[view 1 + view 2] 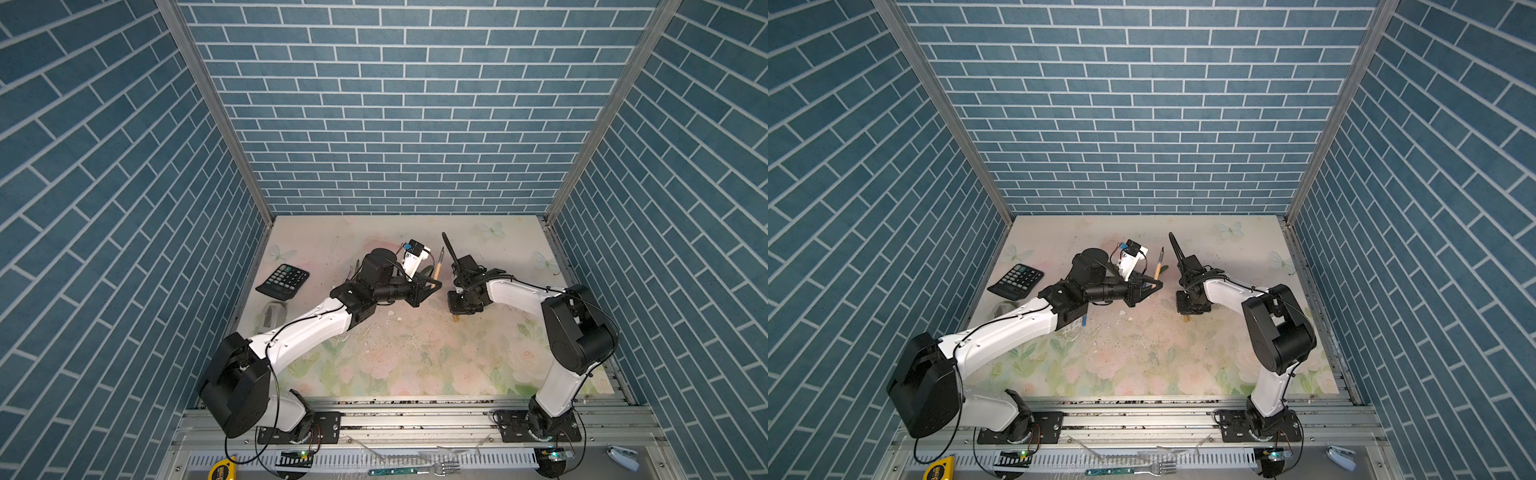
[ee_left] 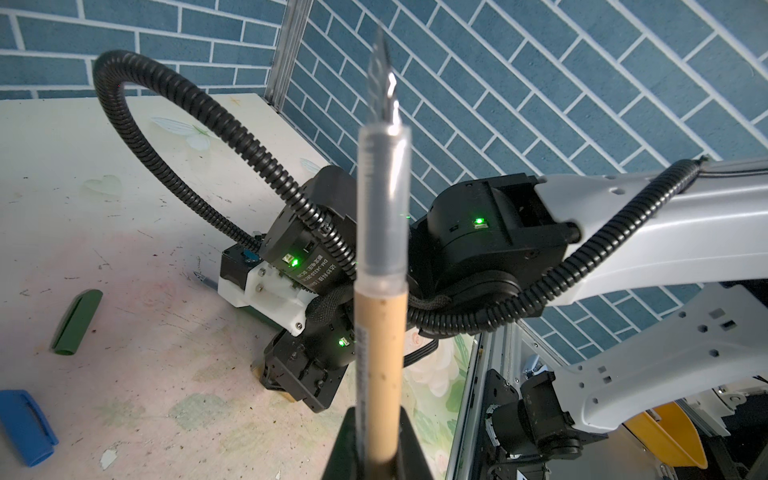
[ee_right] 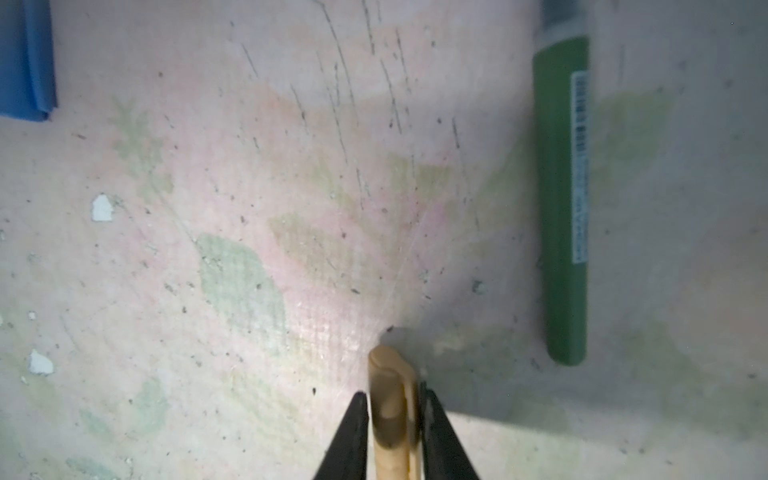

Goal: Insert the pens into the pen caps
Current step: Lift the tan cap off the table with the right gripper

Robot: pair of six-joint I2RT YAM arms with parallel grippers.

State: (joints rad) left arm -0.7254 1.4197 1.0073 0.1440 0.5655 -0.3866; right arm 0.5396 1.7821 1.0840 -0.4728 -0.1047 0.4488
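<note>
My left gripper (image 1: 432,286) (image 2: 376,440) is shut on a gold pen (image 1: 438,266) (image 2: 380,332), held above the table with its dark tip pointing up and away. My right gripper (image 1: 457,313) (image 3: 393,394) points down at the table, part open around a gold pen cap (image 3: 390,399) whose end pokes out below the jaws (image 1: 1186,318). The two grippers are a short way apart. On the table lie a green pen (image 3: 565,208), a green cap (image 2: 77,322) and a blue cap (image 2: 25,428) (image 3: 25,58). A blue pen (image 1: 1084,320) shows partly under my left arm.
A black calculator (image 1: 283,280) lies at the table's left side, with a clear object (image 1: 274,313) in front of it. The right arm's black cable hose (image 1: 449,249) arches upward. A teal-handled fork (image 1: 415,469) and a yellow tape measure (image 1: 222,469) lie on the front rail.
</note>
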